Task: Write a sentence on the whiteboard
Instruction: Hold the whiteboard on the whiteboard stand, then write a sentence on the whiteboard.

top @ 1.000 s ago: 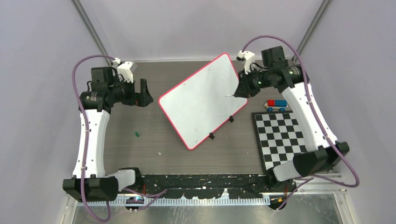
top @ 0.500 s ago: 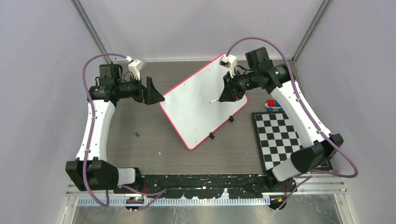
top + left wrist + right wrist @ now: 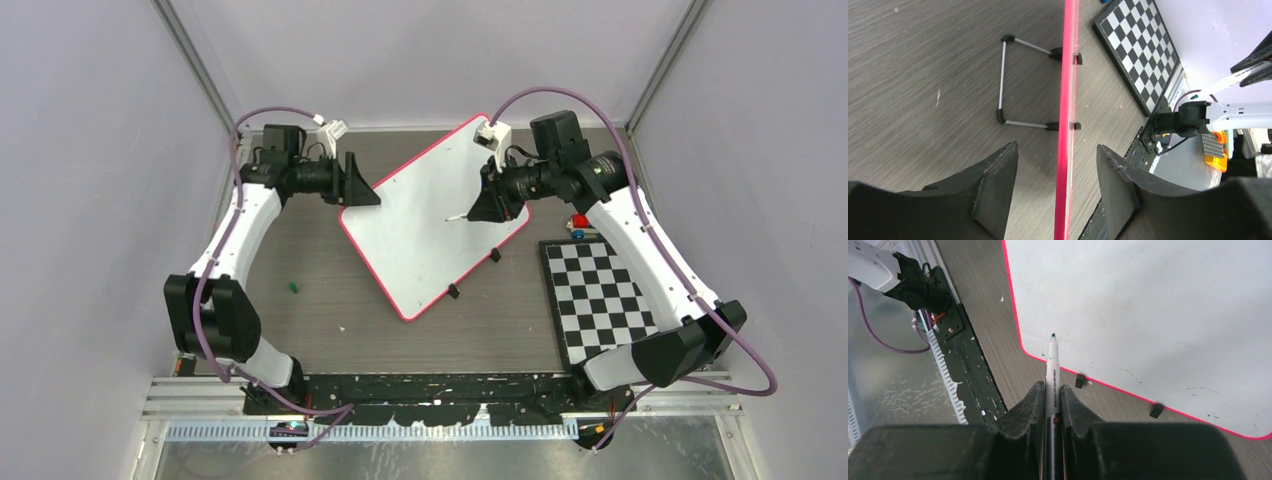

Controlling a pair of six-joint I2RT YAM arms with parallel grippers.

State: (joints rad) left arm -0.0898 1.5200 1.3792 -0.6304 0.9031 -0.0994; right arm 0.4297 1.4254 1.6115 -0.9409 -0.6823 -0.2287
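now the board (image 3: 430, 225) sits angled mid-table, blank, with no writing yet. the left arm has swung in from the side, so the left gripper (image 3: 1055, 146), fingers spread, straddles the board's pink rim — likely to steady it. the right arm has reached in over the board — the right gripper (image 3: 1052, 387) pinches the marker (image 3: 1052, 357), tip well clear of the white surface.

Dark wood-grain table (image 3: 300, 250). On it: whiteboard (image 3: 420, 235) propped on wire stand (image 3: 1003, 80), centre; checkerboard mat (image 3: 600, 295), right; toy block car (image 3: 580, 226) just beyond the mat; small green piece (image 3: 294, 288), left.
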